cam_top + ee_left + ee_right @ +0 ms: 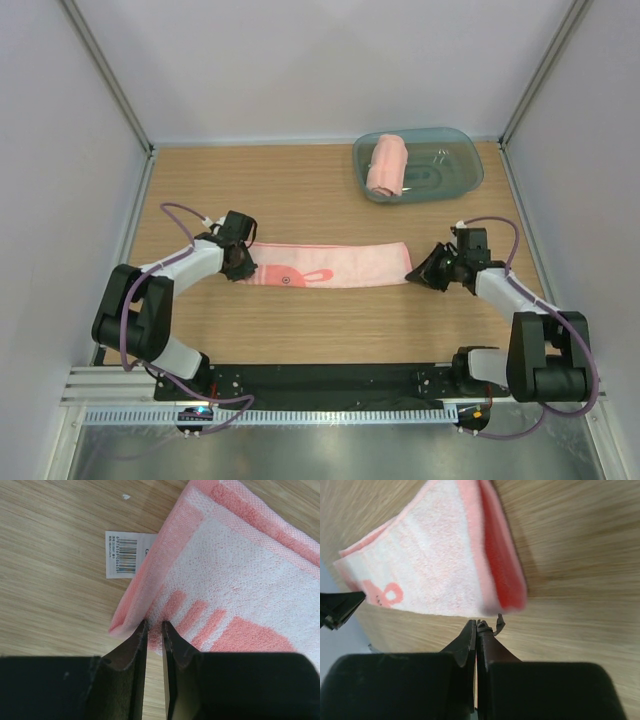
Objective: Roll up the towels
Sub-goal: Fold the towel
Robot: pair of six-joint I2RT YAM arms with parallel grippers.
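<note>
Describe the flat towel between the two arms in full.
The towel is pink terry with a white panel and darker pink print, folded into a long strip. It lies flat on the table, running left to right. A white barcode label sticks out beside its left end, where the left gripper is slightly open at the folded edge. The shut right gripper sits just off its right end.

The flat towel [330,265] is salmon-pink with a white panel, darker pink bars and a pink motif; its label [127,555] is white with a black barcode. The rolled towel [387,166] is pink, the tub [460,165] translucent blue-green, the worktop [300,190] light wood-grain.
</note>
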